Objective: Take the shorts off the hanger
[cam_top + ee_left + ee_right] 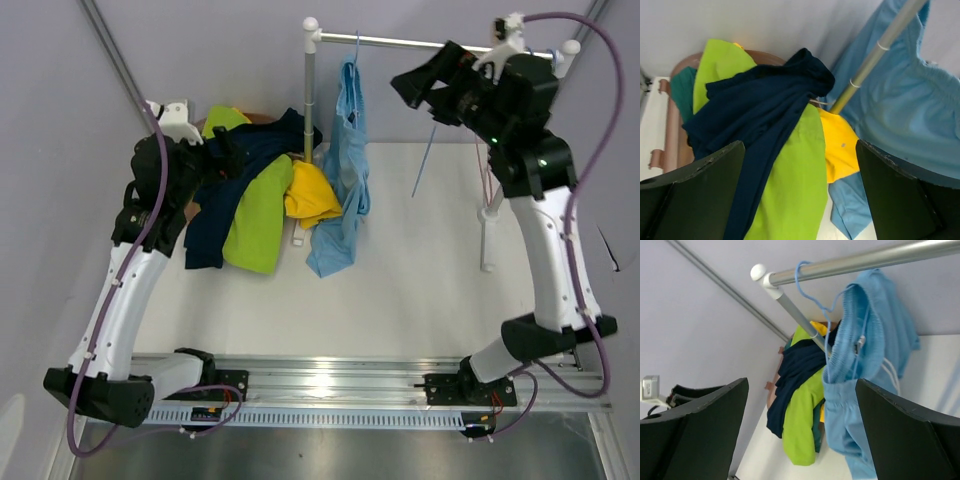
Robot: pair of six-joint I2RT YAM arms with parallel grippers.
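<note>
Light blue shorts (pixel 345 190) hang from a blue wire hanger (pixel 356 50) hooked on the rack's rail (pixel 420 42); their lower end lies on the table. In the right wrist view the hanger (pixel 812 287) runs through the waistband of these shorts (pixel 865 365). My right gripper (pixel 420 88) is up by the rail to the right of them, open and holding nothing (pixel 802 435). Navy (pixel 225 195), lime green (pixel 258 215) and yellow (pixel 310 192) shorts lie piled at the left. My left gripper (pixel 228 150) hovers open over that pile (pixel 800 200); dark teal shorts (pixel 682 90) peek out.
The rack's upright pole (pixel 875 55) stands between the pile and the hanging shorts. An empty blue hanger (pixel 428 160) dangles from the rail further right, near the rack's right leg (pixel 487 230). A brown holder (pixel 672 135) lies under the pile. Walls close in behind and at the left.
</note>
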